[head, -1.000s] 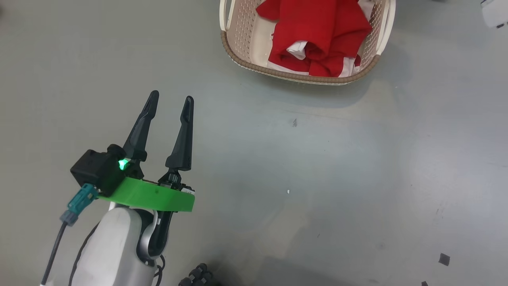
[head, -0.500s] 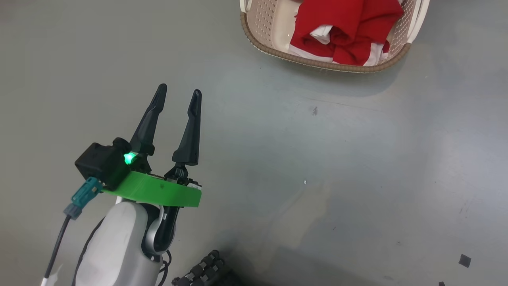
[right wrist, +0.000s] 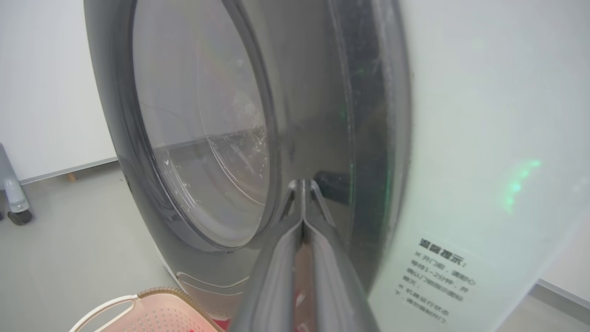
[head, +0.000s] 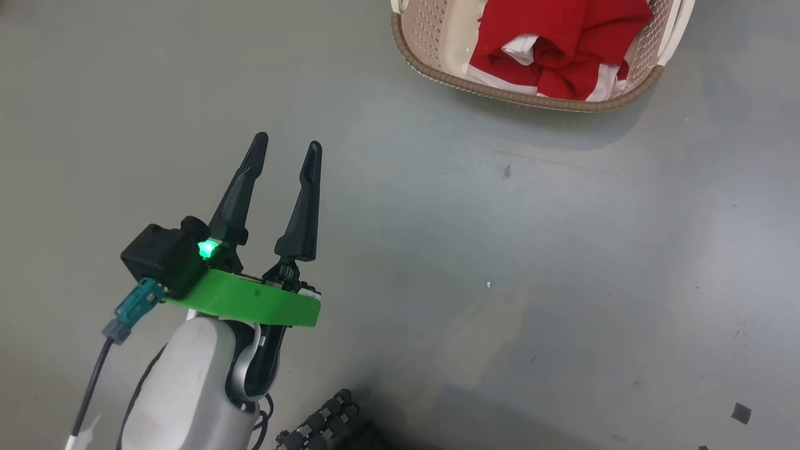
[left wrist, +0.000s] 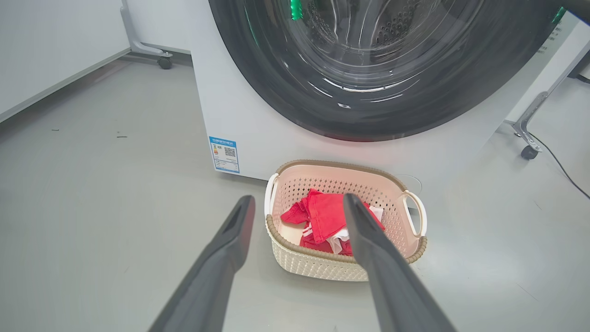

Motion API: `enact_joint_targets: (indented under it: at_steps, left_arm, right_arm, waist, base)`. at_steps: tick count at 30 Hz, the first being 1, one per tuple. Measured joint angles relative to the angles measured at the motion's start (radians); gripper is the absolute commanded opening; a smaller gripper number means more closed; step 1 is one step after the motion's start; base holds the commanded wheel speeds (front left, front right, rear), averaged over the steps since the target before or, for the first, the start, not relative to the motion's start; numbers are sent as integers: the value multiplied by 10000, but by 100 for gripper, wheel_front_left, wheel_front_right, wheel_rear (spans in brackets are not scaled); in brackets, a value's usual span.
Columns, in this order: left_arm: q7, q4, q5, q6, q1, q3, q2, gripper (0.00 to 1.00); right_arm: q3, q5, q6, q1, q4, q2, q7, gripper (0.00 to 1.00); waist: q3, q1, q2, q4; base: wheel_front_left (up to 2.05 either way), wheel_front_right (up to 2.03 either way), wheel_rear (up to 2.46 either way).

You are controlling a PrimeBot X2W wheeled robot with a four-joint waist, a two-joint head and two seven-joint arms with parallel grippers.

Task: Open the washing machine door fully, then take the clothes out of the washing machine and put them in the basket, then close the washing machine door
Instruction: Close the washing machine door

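Observation:
The cream basket point(head: 437, 69) stands on the grey floor and holds the red clothes point(head: 562, 44). My left gripper point(head: 287, 145) hovers open and empty, short of the basket and to its left. In the left wrist view the open left gripper point(left wrist: 297, 199) points at the basket point(left wrist: 322, 267) and the clothes point(left wrist: 322, 214), which sit in front of the white washing machine point(left wrist: 230, 92). The washing machine door point(left wrist: 368, 115) lies against the machine's front. My right gripper point(right wrist: 302, 184) is shut and empty, its tips at the black rim of the door point(right wrist: 322, 115).
White panels on caster feet point(left wrist: 163, 60) point(left wrist: 528, 147) flank the machine, and a cable point(left wrist: 562, 166) runs along the floor at the right. A black ribbed part point(head: 325, 425) shows at the bottom edge of the head view. Small dark scraps point(head: 740, 412) lie on the floor.
The head camera has turned, so the basket and the floor marks have slid right and up in the picture. The left gripper stays open and has hardly shifted.

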Motion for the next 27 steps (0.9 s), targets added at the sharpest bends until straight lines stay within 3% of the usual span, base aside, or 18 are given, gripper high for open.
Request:
enact_joint_targets:
  at_steps: [11, 20, 27]
  left_arm:
    - [0, 199, 8, 13, -126, 182, -6, 100]
    - [0, 520, 433, 13, -222, 474, -8, 100]
    - [0, 899, 949, 13, -205, 857, -8, 100]
  right_arm:
    - [424, 31, -69, 302, 805, 219, -759, 0]
    - [897, 221, -121, 2049, 1367, 533, -1847, 0]
    - [1047, 579, -121, 3405, 1599, 1057, -2096, 0]
  waist:
    - [-334, 0, 0, -142]
    - [-1104, 0, 0, -476]
    - [-1926, -1, 0, -923]
  base:
    - [0, 0, 0]
    - [0, 0, 0]
    - [0, 0, 0]
